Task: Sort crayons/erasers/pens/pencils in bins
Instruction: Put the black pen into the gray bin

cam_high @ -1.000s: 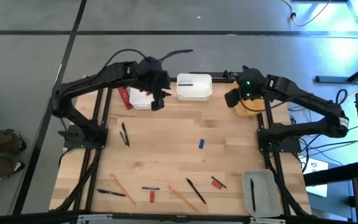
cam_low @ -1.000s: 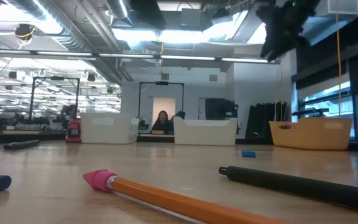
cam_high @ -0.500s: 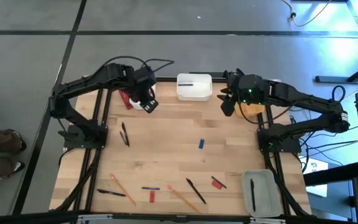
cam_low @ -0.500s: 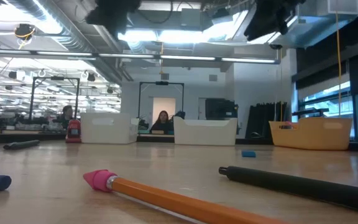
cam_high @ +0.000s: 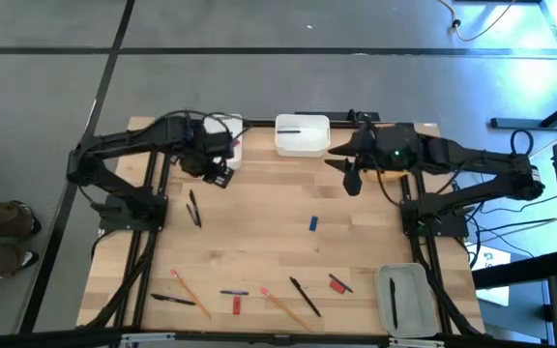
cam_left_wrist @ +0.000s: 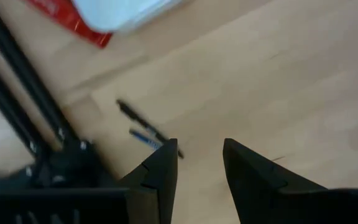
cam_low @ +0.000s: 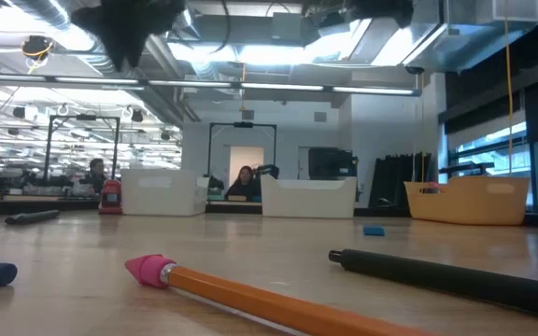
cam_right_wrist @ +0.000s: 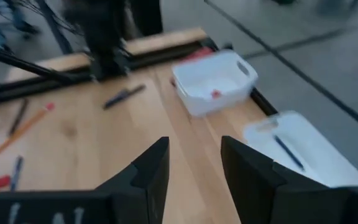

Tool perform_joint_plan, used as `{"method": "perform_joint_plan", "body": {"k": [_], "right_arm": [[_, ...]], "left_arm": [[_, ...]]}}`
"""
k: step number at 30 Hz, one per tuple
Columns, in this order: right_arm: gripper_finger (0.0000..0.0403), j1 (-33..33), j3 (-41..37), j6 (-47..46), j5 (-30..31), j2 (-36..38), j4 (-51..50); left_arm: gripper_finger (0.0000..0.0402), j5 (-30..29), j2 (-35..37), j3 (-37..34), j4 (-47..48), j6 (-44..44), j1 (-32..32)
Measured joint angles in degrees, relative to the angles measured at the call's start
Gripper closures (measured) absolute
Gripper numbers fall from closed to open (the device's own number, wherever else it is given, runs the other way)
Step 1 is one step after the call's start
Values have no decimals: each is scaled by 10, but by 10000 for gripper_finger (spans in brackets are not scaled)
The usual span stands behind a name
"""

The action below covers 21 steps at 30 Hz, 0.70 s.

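Note:
My left gripper point(cam_high: 217, 172) hangs open above the table's far left, just near of the narrow white bin point(cam_high: 226, 145). My right gripper point(cam_high: 348, 176) is open too, near of the wider white bin point(cam_high: 303, 135), which has a pen in it. Two pens point(cam_high: 193, 208) lie side by side on the left and show in the left wrist view point(cam_left_wrist: 146, 127). Near the front edge lie more pens point(cam_high: 305, 295), two pencils point(cam_high: 283, 306) and red erasers point(cam_high: 338, 284). A blue eraser point(cam_high: 312, 223) lies mid-table. The yellow-orange bin point(cam_low: 474, 201) stands far right.
The translucent grey bin point(cam_high: 404, 298) stands at the near right corner with one pen inside. A red flat thing point(cam_high: 193, 153) lies beside the narrow white bin. In the low view a pencil point(cam_low: 269, 299) and a pen point(cam_low: 456, 275) lie close to the camera. A person sits far behind the table.
My left gripper has swung from over the narrow white bin toward the table's left and slightly near. My right gripper has moved off the yellow-orange bin toward the table's left, out over the bare wood. Nothing on the table has shifted.

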<state>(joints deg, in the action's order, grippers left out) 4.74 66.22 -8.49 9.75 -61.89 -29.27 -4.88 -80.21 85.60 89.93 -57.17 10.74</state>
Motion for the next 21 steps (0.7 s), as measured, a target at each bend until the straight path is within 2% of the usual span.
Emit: {"method": "perform_joint_plan", "body": {"k": [5, 12, 15, 21], "right_arm": [[256, -21, 0, 15, -5, 0, 44], [256, -25, 0, 13, -4, 0, 66], [256, -25, 0, 19, -4, 0, 74], [256, -25, 0, 66, -24, 0, 81]], "left_arm": [[280, -1, 35, -94, -12, -119, -27], [280, -3, 41, -212, -26, -277, -54], [280, -3, 41, -252, -76, -323, -56], [280, 1, 41, -333, -208, -355, -56]]}}
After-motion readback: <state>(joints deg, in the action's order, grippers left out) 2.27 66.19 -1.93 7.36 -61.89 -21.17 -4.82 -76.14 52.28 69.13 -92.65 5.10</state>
